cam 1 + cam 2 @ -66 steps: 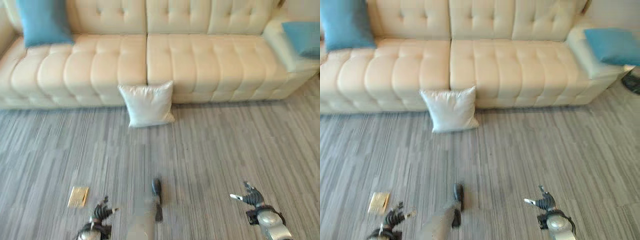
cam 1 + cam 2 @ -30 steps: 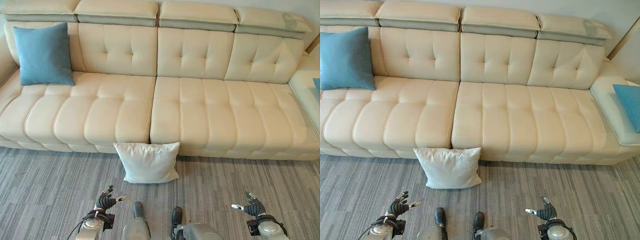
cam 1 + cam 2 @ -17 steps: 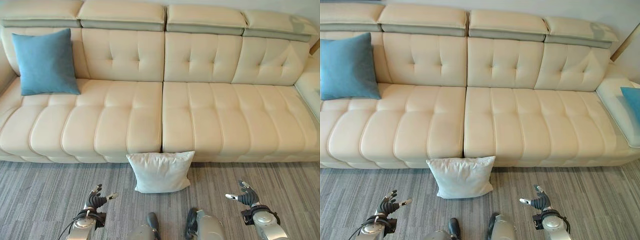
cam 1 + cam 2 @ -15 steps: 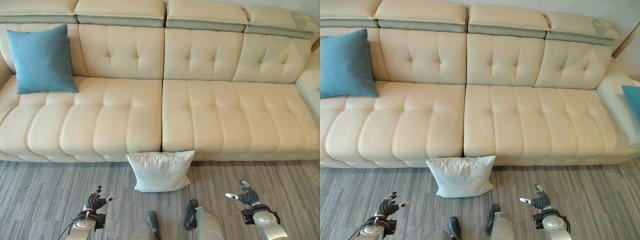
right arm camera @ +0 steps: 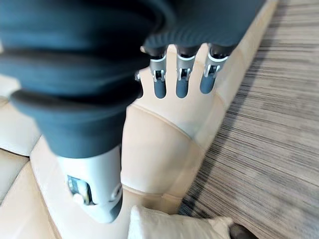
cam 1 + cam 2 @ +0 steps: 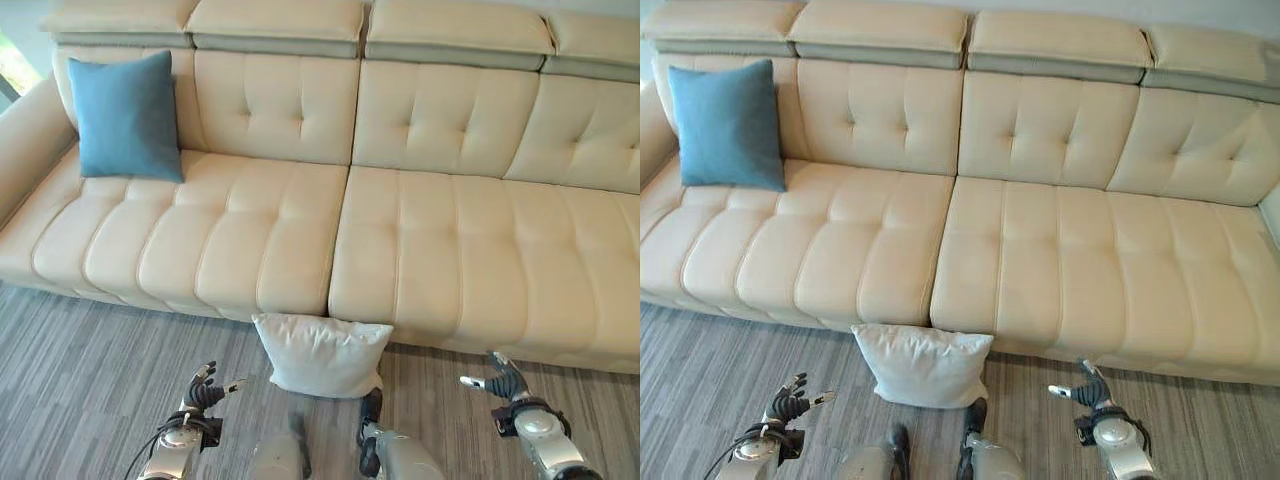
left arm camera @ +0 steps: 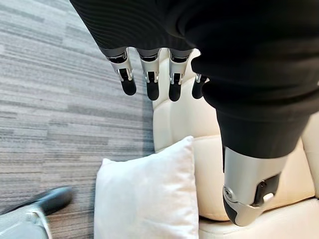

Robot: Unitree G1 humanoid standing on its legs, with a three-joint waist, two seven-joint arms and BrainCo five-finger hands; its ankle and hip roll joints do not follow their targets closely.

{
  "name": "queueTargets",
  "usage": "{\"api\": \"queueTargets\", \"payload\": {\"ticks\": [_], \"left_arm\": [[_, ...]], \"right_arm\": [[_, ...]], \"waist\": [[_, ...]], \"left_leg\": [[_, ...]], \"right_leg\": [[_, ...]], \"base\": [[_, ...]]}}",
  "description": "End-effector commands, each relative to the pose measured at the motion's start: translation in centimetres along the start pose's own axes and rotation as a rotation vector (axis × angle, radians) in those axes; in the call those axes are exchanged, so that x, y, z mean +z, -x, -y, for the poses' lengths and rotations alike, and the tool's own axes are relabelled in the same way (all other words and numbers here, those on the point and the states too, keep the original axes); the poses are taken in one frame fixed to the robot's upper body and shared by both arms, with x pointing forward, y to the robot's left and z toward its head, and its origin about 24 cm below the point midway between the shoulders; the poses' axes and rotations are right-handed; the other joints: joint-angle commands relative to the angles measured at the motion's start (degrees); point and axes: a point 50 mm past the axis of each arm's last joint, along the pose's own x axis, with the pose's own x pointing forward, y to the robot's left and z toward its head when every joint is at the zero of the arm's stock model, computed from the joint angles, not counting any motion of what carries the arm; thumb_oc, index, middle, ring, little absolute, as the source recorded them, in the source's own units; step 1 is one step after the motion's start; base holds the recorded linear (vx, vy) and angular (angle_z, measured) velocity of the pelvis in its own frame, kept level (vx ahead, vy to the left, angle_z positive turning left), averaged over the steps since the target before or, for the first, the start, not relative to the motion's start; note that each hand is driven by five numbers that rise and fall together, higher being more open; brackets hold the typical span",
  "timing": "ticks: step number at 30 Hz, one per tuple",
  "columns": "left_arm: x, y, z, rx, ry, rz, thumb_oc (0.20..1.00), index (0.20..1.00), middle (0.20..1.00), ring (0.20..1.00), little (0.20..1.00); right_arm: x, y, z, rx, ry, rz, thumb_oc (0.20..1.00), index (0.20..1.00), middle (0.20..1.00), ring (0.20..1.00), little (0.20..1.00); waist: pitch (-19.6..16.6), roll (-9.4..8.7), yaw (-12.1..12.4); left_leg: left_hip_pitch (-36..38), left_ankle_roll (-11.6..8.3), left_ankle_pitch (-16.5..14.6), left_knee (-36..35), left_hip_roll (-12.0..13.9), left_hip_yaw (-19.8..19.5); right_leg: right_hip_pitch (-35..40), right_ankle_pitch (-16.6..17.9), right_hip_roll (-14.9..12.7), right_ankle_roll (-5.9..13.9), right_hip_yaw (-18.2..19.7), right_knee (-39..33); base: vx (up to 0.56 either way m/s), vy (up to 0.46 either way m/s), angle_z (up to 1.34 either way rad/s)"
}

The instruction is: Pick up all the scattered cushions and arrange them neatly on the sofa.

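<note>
White cushion (image 6: 322, 355) sits on the grey carpet (image 6: 80, 380), propped against the front of the cream sofa (image 6: 420, 250) right about where the two seat sections meet. Blue cushion (image 6: 126, 116) is already up on the sofa's left end, standing against the backrest.

Left hand (image 6: 203, 388) hangs low over the carpet, just left of the white cushion, not touching it, fingers (image 7: 149, 79) loose and straight, holding nothing. Right hand (image 6: 503, 380) is off to the right of that cushion, near the sofa front, also spread open and empty.
</note>
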Motion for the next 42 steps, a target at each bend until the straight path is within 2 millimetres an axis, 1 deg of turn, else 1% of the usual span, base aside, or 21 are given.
{"api": "queueTargets", "payload": {"ticks": [1, 5, 7, 9, 11, 14, 15, 18, 24, 25, 26, 29, 30, 31, 33, 35, 36, 37, 38, 39, 42], "left_arm": [[1.5, -0.6, -2.4, 0.071, -0.034, 0.055, 1.0, 1.0, 1.0, 1.0, 1.0], [3.1, -1.3, -3.0, 0.104, -0.036, 0.089, 1.0, 1.0, 1.0, 1.0, 1.0], [6.4, -2.2, -3.7, 0.134, -0.043, 0.173, 1.0, 1.0, 1.0, 1.0, 1.0], [7.6, -2.5, -3.9, 0.144, -0.042, 0.204, 1.0, 1.0, 1.0, 1.0, 1.0], [12.1, -3.0, -5.1, 0.187, -0.04, 0.325, 1.0, 1.0, 1.0, 1.0, 1.0], [14.9, -3.0, -5.8, 0.21, -0.023, 0.393, 1.0, 1.0, 1.0, 1.0, 1.0], [17.6, -3.0, -6.7, 0.241, -0.001, 0.454, 1.0, 1.0, 1.0, 1.0, 1.0], [20.8, -2.7, -7.5, 0.269, 0.028, 0.526, 1.0, 1.0, 1.0, 1.0, 1.0], [25.7, -1.8, -7.5, 0.276, 0.013, 0.64, 1.0, 1.0, 1.0, 1.0, 1.0], [27.0, -1.5, -7.4, 0.278, -0.002, 0.669, 1.0, 1.0, 1.0, 1.0, 1.0], [27.0, -1.5, -7.4, 0.278, -0.002, 0.669, 1.0, 1.0, 1.0, 1.0, 1.0], [30.7, -0.5, -5.8, 0.254, -0.074, 0.763, 1.0, 1.0, 1.0, 1.0, 1.0], [30.8, -0.5, -5.8, 0.255, -0.074, 0.764, 1.0, 1.0, 1.0, 1.0, 1.0], [33.0, 0.3, -4.7, 0.253, -0.131, 0.824, 1.0, 1.0, 1.0, 1.0, 1.0], [34.2, 0.7, -4.1, 0.252, -0.167, 0.852, 1.0, 1.0, 1.0, 1.0, 1.0], [37.2, 2.2, -1.6, 0.215, -0.183, 0.943, 1.0, 1.0, 1.0, 1.0, 1.0], [38.0, 2.7, -0.6, 0.195, -0.167, 0.97, 1.0, 1.0, 1.0, 1.0, 1.0], [38.9, 3.4, 0.4, 0.165, -0.128, 1.006, 0.536, 0.536, 0.536, 0.536, 0.536], [38.9, 3.4, 0.4, 0.165, -0.128, 1.007, 0.536, 0.536, 0.536, 0.536, 0.536], [40.2, 5.0, 2.0, 0.106, -0.044, 1.099, 0.2, 0.2, 0.2, 0.2, 0.2], [40.6, 6.0, 3.1, 0.055, 0.017, 1.154, 0.2, 0.2, 0.2, 0.2, 0.2]], "right_arm": [[1.7, -0.3, 0.7, -0.01, 0.06, 0.084, 1.0, 1.0, 1.0, 1.0, 1.0], [4.7, -1.3, 0.2, 0.002, 0.075, 0.171, 1.0, 1.0, 1.0, 1.0, 1.0], [8.2, -2.3, 0.0, 0.0, 0.066, 0.259, 1.0, 1.0, 1.0, 1.0, 1.0], [9.1, -2.7, 0.2, -0.011, 0.065, 0.279, 1.0, 1.0, 1.0, 1.0, 1.0], [12.0, -3.7, 1.7, -0.085, 0.038, 0.321, 1.0, 1.0, 1.0, 1.0, 1.0], [13.3, -4.3, 3.2, -0.15, -0.001, 0.317, 1.0, 1.0, 1.0, 1.0, 1.0], [14.5, -4.7, 4.8, -0.219, -0.06, 0.309, 1.0, 1.0, 1.0, 1.0, 1.0], [15.9, -5.1, 6.5, -0.286, -0.155, 0.301, 1.0, 1.0, 1.0, 1.0, 1.0], [21.5, -4.8, 8.1, -0.334, -0.241, 0.425, 1.0, 1.0, 1.0, 1.0, 1.0], [24.1, -4.3, 7.8, -0.318, -0.256, 0.499, 1.0, 1.0, 1.0, 1.0, 1.0], [24.1, -4.3, 7.8, -0.318, -0.256, 0.499, 1.0, 1.0, 1.0, 1.0, 1.0], [29.7, -2.7, 5.3, -0.225, -0.274, 0.674, 1.0, 1.0, 1.0, 1.0, 1.0], [29.7, -2.7, 5.3, -0.226, -0.275, 0.675, 1.0, 1.0, 1.0, 1.0, 1.0], [33.2, -1.2, 2.8, -0.144, -0.288, 0.783, 1.0, 1.0, 1.0, 1.0, 1.0], [34.8, -0.2, 1.4, -0.105, -0.285, 0.839, 1.0, 1.0, 1.0, 1.0, 1.0], [38.4, 2.6, -2.4, 0.019, -0.343, 0.962, 1.0, 1.0, 1.0, 1.0, 1.0], [39.2, 3.4, -3.5, 0.056, -0.352, 0.989, 0.573, 0.573, 0.573, 0.573, 0.573], [40.2, 4.6, -4.1, 0.089, -0.385, 1.033, 0.2, 0.2, 0.2, 0.2, 0.2], [40.2, 4.6, -4.1, 0.089, -0.385, 1.033, 0.2, 0.2, 0.2, 0.2, 0.2], [41.0, 5.8, -4.5, 0.125, -0.448, 1.077, 0.2, 0.2, 0.2, 0.2, 0.2], [41.2, 6.5, -4.6, 0.143, -0.494, 1.111, 0.2, 0.2, 0.2, 0.2, 0.2]], "waist": [[0.9, -0.01, 0.5], [2.7, 0.54, 0.8], [5.6, 0.88, 1.4], [6.6, 1.04, 1.5], [9.9, 1.22, 1.5], [11.3, 1.51, 1.1], [13.0, 1.79, 0.4], [13.9, 2.32, -0.2], [12.5, 3.14, -0.9], [12.3, 3.45, -1.1], [12.2, 3.43, -1.1], [11.5, 4.58, -1.0], [11.4, 4.54, -1.0], [11.1, 5.21, -0.7], [10.9, 5.37, -0.4], [10.2, 6.23, 0.3], [9.9, 6.35, 0.4], [9.7, 6.61, 0.5], [9.7, 6.65, 0.5], [9.2, 6.86, 0.7], [8.6, 6.87, 0.8]], "left_leg": [[-1.1, -0.59, 1.7, 2.1, -0.7, 0.2], [-3.4, 0.35, 2.4, 0.8, -1.2, 0.6], [-8.5, 1.16, 2.3, 2.6, -1.7, 1.3], [-9.9, 0.94, 0.6, 4.4, -1.7, 1.1], [-18.1, 1.52, -0.2, 10.6, -2.0, 1.9], [-24.1, 1.66, -0.8, 14.6, -1.6, 2.3], [-30.3, 1.72, -1.5, 18.8, -0.9, 2.6], [-41.0, 1.89, -2.2, 24.8, -0.3, 2.3], [-56.2, 2.47, -3.0, 32.2, -0.1, 2.0], [-60.6, 2.81, -3.1, 34.2, -0.6, 2.2], [-60.8, 2.81, -3.2, 34.3, -0.6, 2.2], [-66.7, 3.67, -3.4, 37.3, -1.5, 2.4], [-66.9, 3.68, -3.5, 37.5, -1.5, 2.4], [-68.8, 4.02, -3.5, 38.3, -1.9, 2.3], [-69.9, 4.25, -3.5, 38.8, -2.2, 2.5], [-71.3, 4.64, -3.3, 39.1, -2.6, 1.9], [-71.4, 4.74, -3.3, 39.0, -2.8, 1.6], [-71.6, 4.72, -3.1, 38.8, -3.2, 1.3], [-71.6, 4.72, -3.1, 38.8, -3.2, 1.2], [-70.9, 4.65, -2.7, 37.9, -3.6, 0.8], [-69.9, 4.62, -2.4, 36.8, -3.9, 0.5]], "right_leg": [[0.3, -7.6, -2.8, 5.27, 1.5, 7.4], [-5.8, -6.7, -4.5, 5.81, 2.4, 11.3], [-12.2, -6.4, -6.3, 5.88, 3.4, 15.3], [-13.8, -7.8, -6.6, 6.34, 4.0, 17.2], [-20.9, -8.0, -8.1, 6.13, 4.4, 21.7], [-26.5, -8.5, -8.9, 5.87, 4.8, 25.0], [-32.6, -9.0, -9.7, 5.6, 5.6, 29.0], [-42.8, -10.2, -10.2, 5.11, 6.6, 35.2], [-57.8, -12.1, -10.8, 4.31, 9.4, 42.8], [-62.6, -12.5, -10.4, 4.0, 10.4, 45.1], [-62.7, -12.5, -10.4, 4.01, 10.5, 45.2], [-69.3, -13.6, -10.0, 3.24, 12.0, 49.4], [-69.7, -13.6, -10.0, 3.24, 12.0, 49.5], [-71.8, -13.8, -10.0, 2.94, 12.8, 50.9], [-73.3, -13.9, -9.8, 2.88, 13.3, 51.5], [-74.8, -13.9, -10.1, 2.87, 13.4, 52.2], [-74.9, -13.8, -10.2, 2.93, 13.3, 52.2], [-75.0, -13.7, -10.1, 2.97, 13.5, 52.2], [-75.0, -13.7, -10.1, 2.98, 13.5, 52.2], [-74.4, -13.7, -10.3, 2.98, 13.3, 51.8], [-73.5, -13.8, -10.3, 2.93, 12.9, 51.3]], "base": [[-0.02, 0.077, -0.4], [-0.18, 0.143, -0.13], [-0.24, 0.14, -0.03], [-0.1, 0.079, 0.06], [-0.22, 0.087, 0.08], [-0.21, 0.052, 0.05], [-0.19, 0.035, 0.13], [-0.14, 0.027, 0.16], [-0.02, 0.017, 0.01], [0.03, 0.036, 0.0], [0.03, 0.04, -0.04], [0.01, 0.017, -0.04], [0.0, 0.0, 0.0], [0.0, 0.0, 0.0], [0.0, 0.0, 0.0], [0.01, -0.036, -0.01], [0.01, -0.064, 0.0], [0.0, -0.035, 0.02], [0.0, -0.085, 0.06], [-0.01, -0.072, 0.11], [-0.01, -0.044, 0.19]]}}
